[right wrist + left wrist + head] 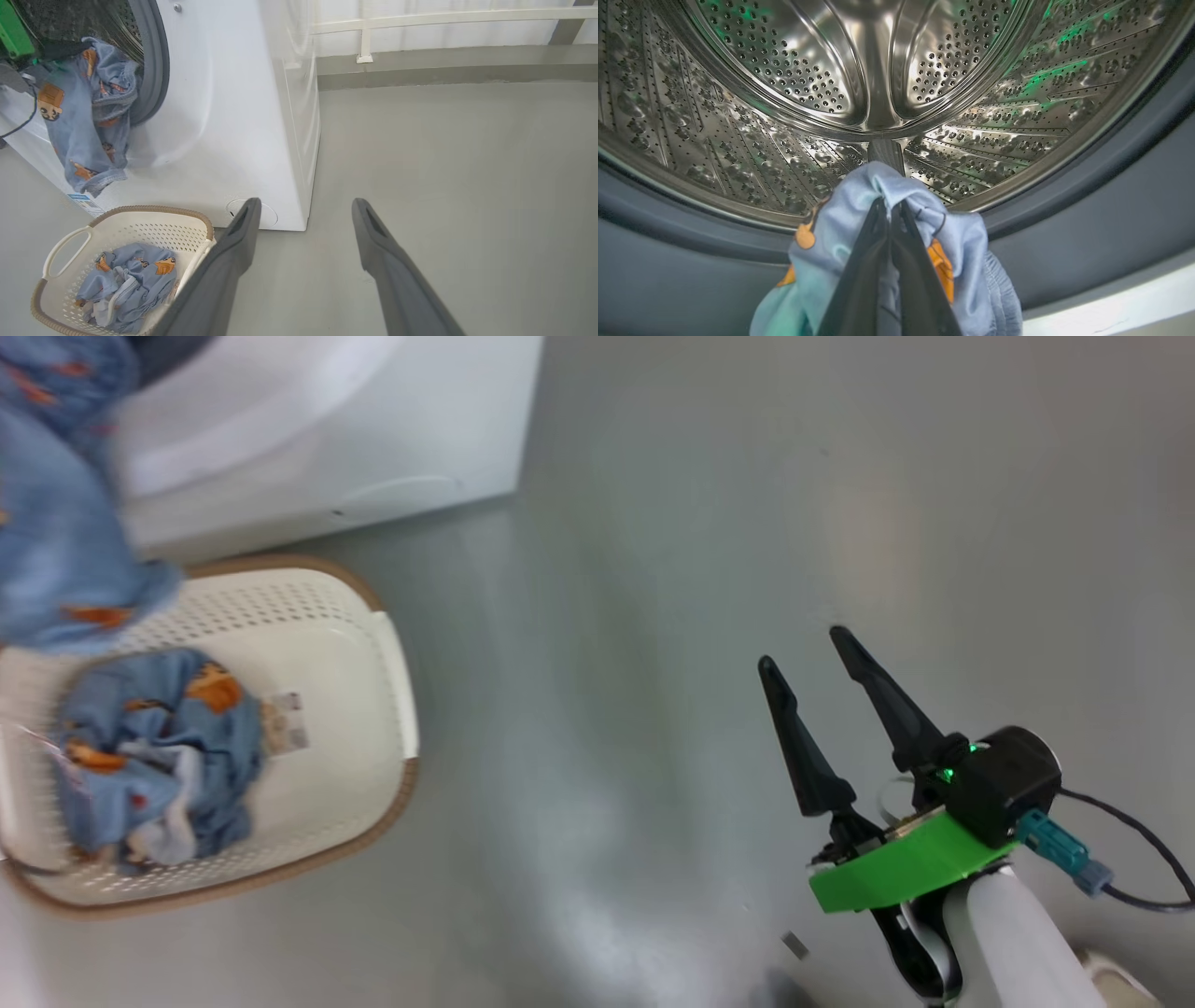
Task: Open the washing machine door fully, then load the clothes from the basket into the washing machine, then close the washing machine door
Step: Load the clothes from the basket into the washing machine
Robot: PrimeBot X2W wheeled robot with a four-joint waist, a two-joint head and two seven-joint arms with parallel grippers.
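Clothes (pixel 966 238) pinched between left fingers (pixel 861 280), draping around them; right fingers (pixel 224 261) spread apart.

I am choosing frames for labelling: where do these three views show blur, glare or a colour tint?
Head view: motion blur smears the washing machine and the hanging garment; pale glare on the floor. Left wrist view: sharp, with green tint on the drum. Right wrist view: the machine's front is smeared, the basket crisp.

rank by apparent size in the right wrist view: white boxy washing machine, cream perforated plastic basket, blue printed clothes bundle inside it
Largest: white washing machine
Then: cream plastic basket
Smallest: blue clothes bundle
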